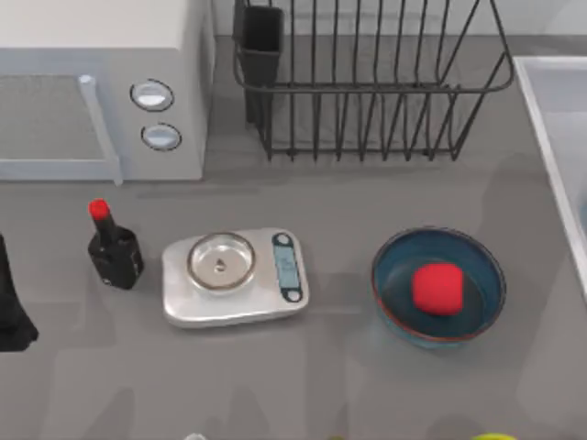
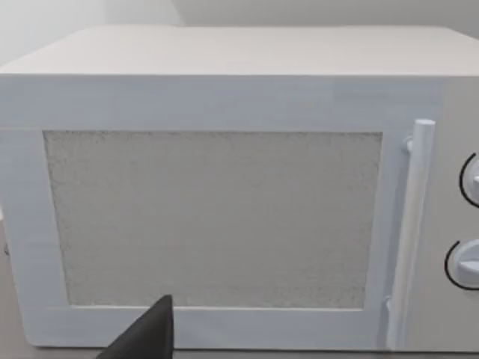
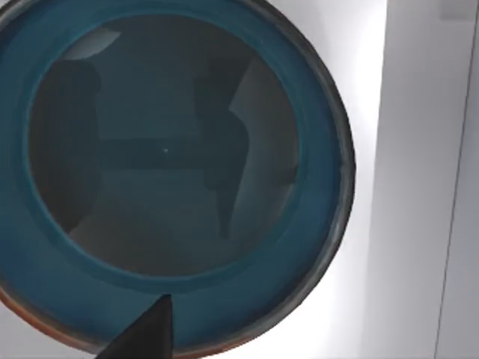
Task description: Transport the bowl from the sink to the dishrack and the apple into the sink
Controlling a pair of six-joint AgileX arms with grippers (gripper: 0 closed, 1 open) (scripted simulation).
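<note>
A teal-blue bowl point(image 3: 172, 164) with a red-brown rim lies on the white floor of the sink point(image 3: 419, 187). My right gripper point(image 3: 142, 333) hovers straight above it. Its shadow inside the bowl shows two fingers spread apart, with nothing between them. The sink's pale rim point(image 1: 550, 119) runs along the table's right edge. The red apple point(image 1: 437, 289) rests inside a second, alike bowl point(image 1: 394, 293) on the table at the front right. The black wire dishrack point(image 1: 367, 92) stands at the back middle. My left gripper point(image 2: 146, 336) is parked at the far left, facing the microwave.
A white microwave point(image 1: 101, 92) fills the back left corner. A black bottle with a red cap point(image 1: 112, 247) and a silver kitchen scale point(image 1: 234, 275) stand in the front left half. Small yellow-green objects point(image 1: 495, 436) peek in at the front edge.
</note>
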